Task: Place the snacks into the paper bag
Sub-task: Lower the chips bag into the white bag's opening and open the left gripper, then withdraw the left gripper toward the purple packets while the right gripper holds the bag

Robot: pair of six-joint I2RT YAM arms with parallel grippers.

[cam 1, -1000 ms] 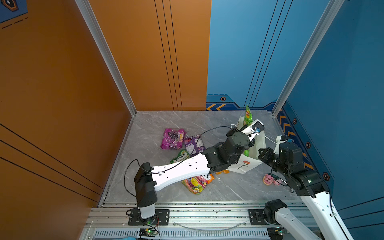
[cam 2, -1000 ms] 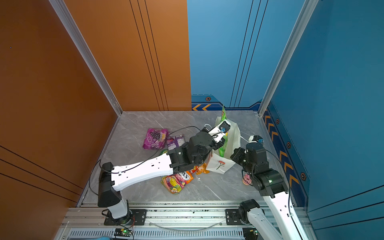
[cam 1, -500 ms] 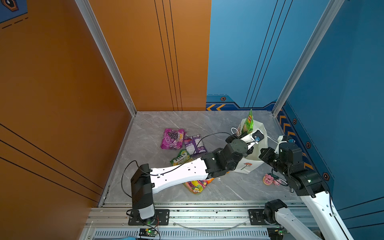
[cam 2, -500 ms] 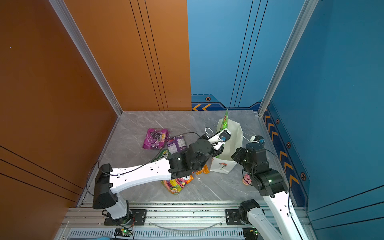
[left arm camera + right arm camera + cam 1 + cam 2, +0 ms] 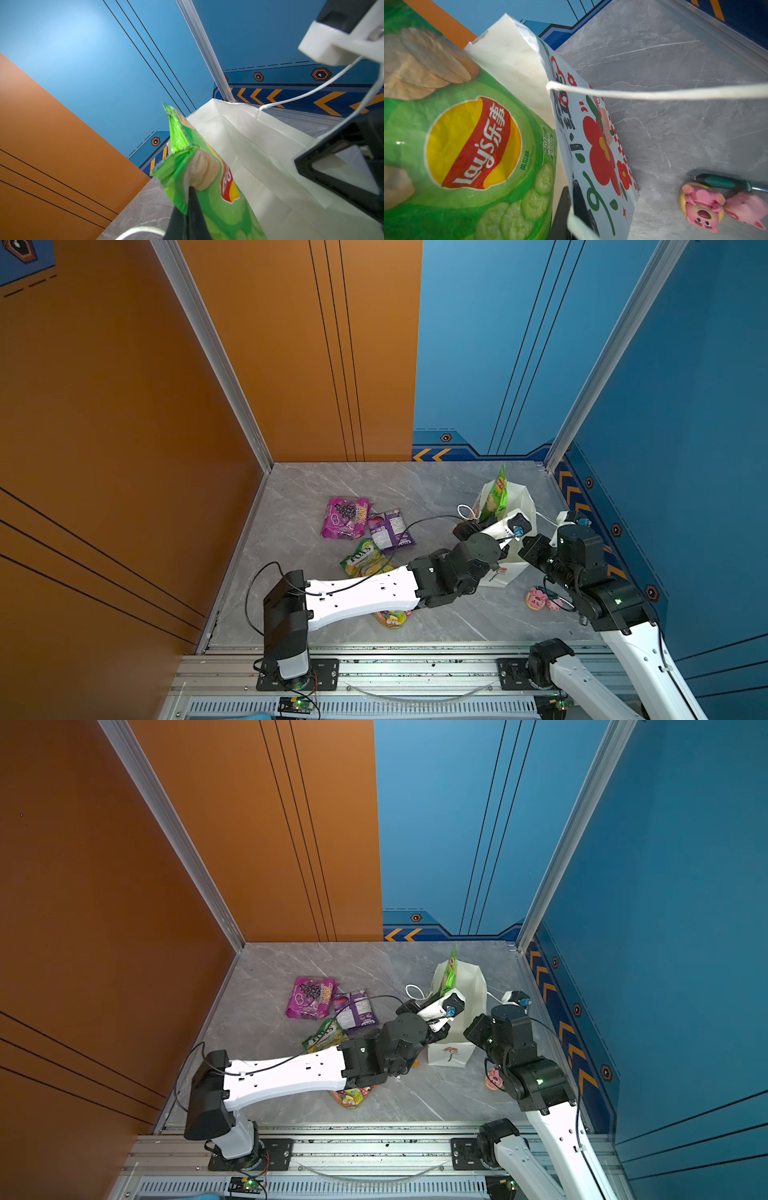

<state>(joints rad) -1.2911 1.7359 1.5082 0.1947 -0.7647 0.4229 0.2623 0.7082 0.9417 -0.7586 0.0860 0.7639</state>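
The white paper bag (image 5: 519, 502) with red flowers stands at the back right, also in the other top view (image 5: 469, 986). A large green snack bag (image 5: 497, 492) sticks upright out of its mouth. My left gripper (image 5: 191, 190) is shut on the green bag's (image 5: 216, 199) lower edge, beside the paper bag's open mouth (image 5: 249, 137). My right gripper (image 5: 572, 194) is shut on the paper bag's printed wall (image 5: 593, 135), with the green bag (image 5: 467, 145) just inside. Its cord handle (image 5: 654, 94) crosses the right wrist view.
Two purple packets (image 5: 345, 516) (image 5: 390, 529) and a FOX'S bag (image 5: 365, 558) lie on the grey table left of the bag. A colourful packet (image 5: 390, 618) lies under my left forearm. Pink pig toys (image 5: 702, 205) and a green pen (image 5: 724, 182) lie near my right arm.
My left arm has sunk lower over the table and its wrist has shifted toward the front of the table, still holding the green bag. The right arm has hardly moved.
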